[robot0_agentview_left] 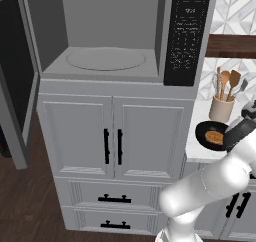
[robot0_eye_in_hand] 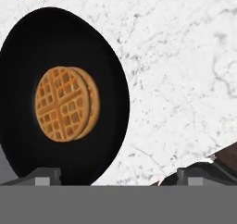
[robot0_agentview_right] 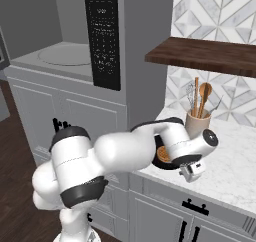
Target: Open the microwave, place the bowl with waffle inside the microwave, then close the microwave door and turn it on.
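Far left of my gripper (robot0_eye_in_hand: 115,177), the microwave door (robot0_agentview_left: 17,86) hangs open, so I judge the pickup is still to come. Jaws spread wide and empty, I hover over the bowl (robot0_eye_in_hand: 28,149); its near rim sits between them, the waffle (robot0_eye_in_hand: 67,104) left of centre. Next I should descend and close on that rim.

Matt round black bowl (robot0_eye_in_hand: 65,47) holds a grid-textured golden waffle (robot0_eye_in_hand: 65,103) on the polished, grey-veined white marble counter (robot0_eye_in_hand: 185,70).
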### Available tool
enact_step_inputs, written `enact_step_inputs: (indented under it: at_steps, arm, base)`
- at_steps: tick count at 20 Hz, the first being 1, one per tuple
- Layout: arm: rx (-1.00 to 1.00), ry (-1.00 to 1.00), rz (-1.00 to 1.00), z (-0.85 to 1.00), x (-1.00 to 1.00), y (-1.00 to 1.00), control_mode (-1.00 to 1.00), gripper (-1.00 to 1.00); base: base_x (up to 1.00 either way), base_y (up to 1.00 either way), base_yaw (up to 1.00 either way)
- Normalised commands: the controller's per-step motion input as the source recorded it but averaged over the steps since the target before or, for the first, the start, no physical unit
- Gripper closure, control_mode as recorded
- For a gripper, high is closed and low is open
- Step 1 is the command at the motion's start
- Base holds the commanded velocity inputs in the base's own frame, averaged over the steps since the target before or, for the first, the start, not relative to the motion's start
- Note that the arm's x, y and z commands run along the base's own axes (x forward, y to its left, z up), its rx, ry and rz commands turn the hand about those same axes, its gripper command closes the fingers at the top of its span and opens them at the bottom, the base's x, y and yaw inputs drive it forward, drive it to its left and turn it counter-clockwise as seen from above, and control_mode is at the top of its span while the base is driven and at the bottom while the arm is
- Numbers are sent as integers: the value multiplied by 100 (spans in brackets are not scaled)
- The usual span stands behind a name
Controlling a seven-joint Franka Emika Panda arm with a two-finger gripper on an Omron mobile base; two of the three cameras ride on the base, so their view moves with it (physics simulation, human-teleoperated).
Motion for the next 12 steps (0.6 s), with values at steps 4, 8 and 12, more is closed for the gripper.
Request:
enact_step_inputs:
  at_steps: [4,8,12]
  arm:
    - [0,0,0,-26,17,-2,-100,-100]
    - [0,0,0,-31,16,0,-100,-100]
    - [0,0,0,-28,9,0,-100,-100]
  base:
    - [0,0,0]
    - [0,0,0]
    - [0,0,0]
